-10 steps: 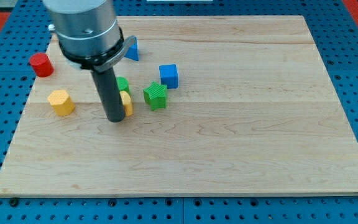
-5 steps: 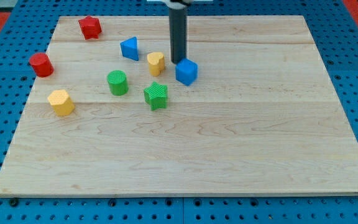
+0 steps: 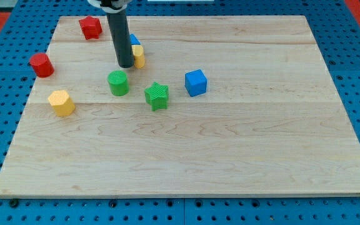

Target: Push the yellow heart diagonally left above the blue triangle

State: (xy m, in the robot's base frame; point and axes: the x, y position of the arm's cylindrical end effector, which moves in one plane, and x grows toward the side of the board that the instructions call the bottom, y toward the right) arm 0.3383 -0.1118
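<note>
The yellow heart lies near the view's upper left, touching the right side of my rod. The blue triangle sits just above the heart, mostly hidden behind the rod. My tip rests on the board at the heart's lower left, above the green cylinder.
A red star-like block lies at the top left and a red cylinder at the left edge. A yellow hexagonal block sits lower left. A green star and a blue cube lie right of the green cylinder.
The rod moved left from beside the blue cube to the heart's left side. The yellow heart shifted left and up against the blue triangle. The blue cube ended slightly lower right.
</note>
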